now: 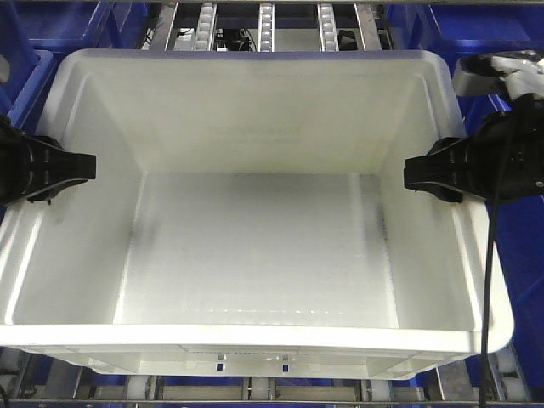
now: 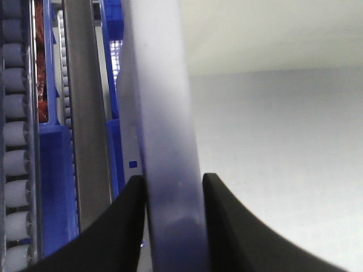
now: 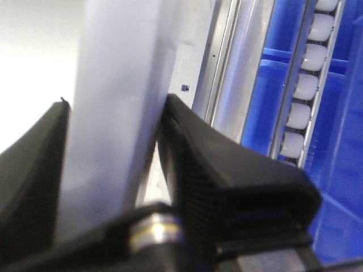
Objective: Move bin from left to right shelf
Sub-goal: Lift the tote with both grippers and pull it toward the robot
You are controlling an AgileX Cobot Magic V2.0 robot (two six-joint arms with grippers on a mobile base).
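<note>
One white bin (image 1: 255,110) in view, held up above a shelf of roller tracks (image 1: 266,21); three roller strips are countable behind its far rim. Which shelf this is cannot be told.

Two end effectors are engaged, one per side wall. The left end effector (image 1: 85,166) is clamped over the bin's left rim, one jaw inside the wall and one outside, both touching it. The right end effector (image 1: 412,174) is likewise clenched on the right rim, with the wall held between its two jaws.

Blue bins (image 1: 501,51) flank the white bin on both sides; their number cannot be determined.
</note>
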